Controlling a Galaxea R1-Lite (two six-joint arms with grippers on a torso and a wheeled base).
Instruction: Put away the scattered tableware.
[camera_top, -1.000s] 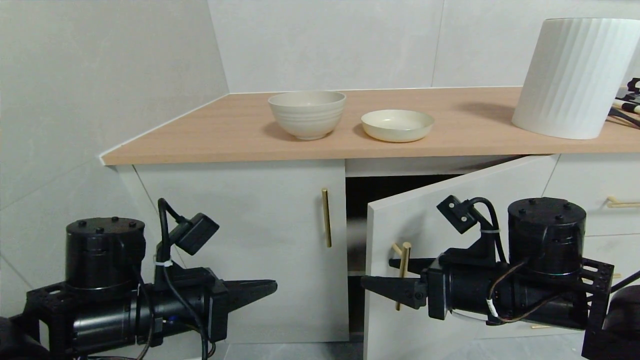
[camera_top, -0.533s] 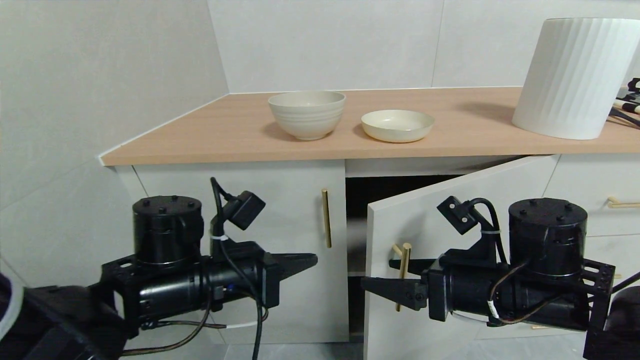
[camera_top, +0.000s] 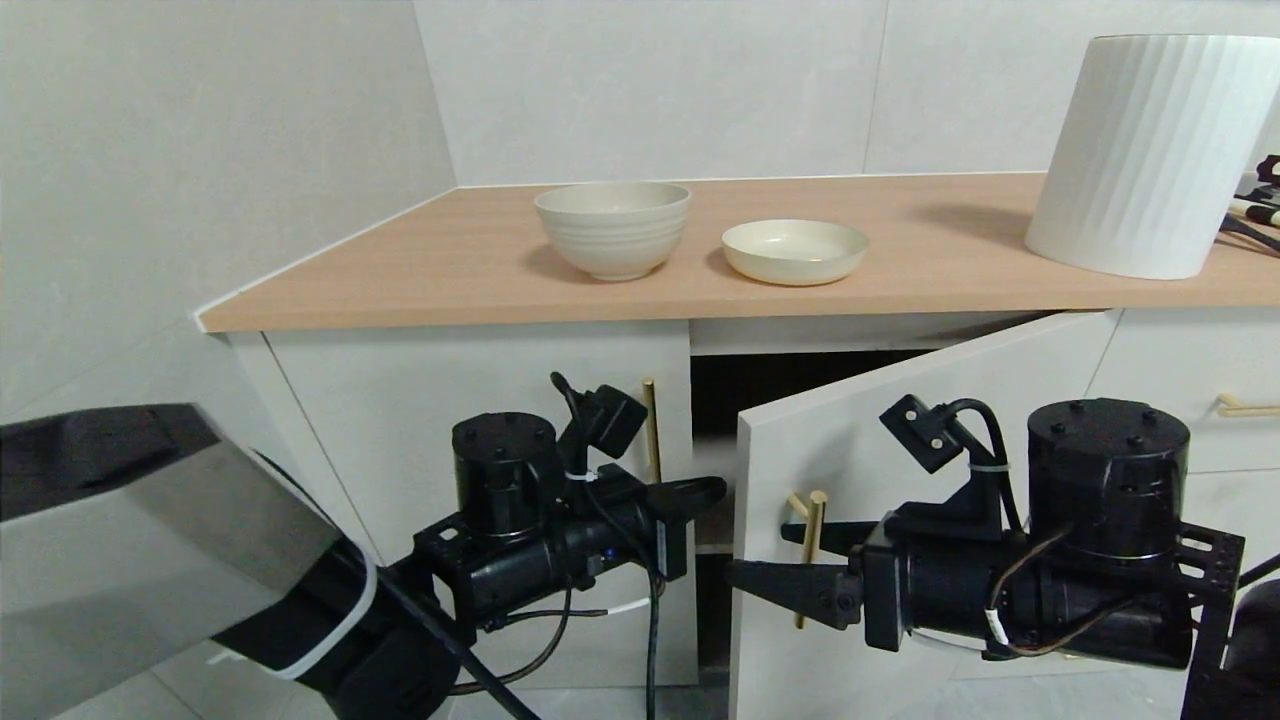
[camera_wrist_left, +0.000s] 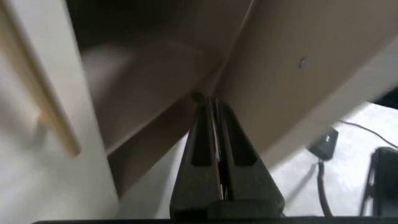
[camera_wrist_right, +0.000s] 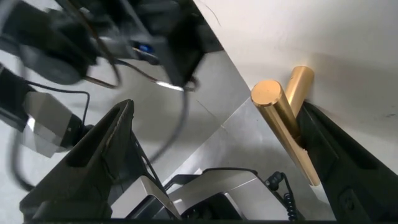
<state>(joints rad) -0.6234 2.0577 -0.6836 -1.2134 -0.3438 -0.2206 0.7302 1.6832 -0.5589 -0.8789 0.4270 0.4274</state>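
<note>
Wooden bench (camera_top: 450, 270) carries a bowl (camera_top: 613, 228) and a shallow dish (camera_top: 795, 250) side by side. Below, left tool (camera_top: 705, 490), closed tight, points at the cabinet opening (camera_top: 800, 375); right tool (camera_top: 762, 552) gapes wide around the door handle (camera_top: 810, 545).

One worktop (camera_top: 480, 270) holds one bowl (camera_top: 613, 228), one little plate (camera_top: 795, 250) and one big white tub (camera_top: 1150, 150). There are two cupboard doors, the left door (camera_top: 400, 400) and the right door (camera_top: 1000, 360), and two tools, the left tool (camera_top: 712, 487) and the right tool (camera_top: 757, 550).

Pale tiled walls (camera_top: 650, 80); wooden countertop (camera_top: 450, 275); white cabinets (camera_top: 400, 400), one door (camera_top: 850, 400) ajar.
</note>
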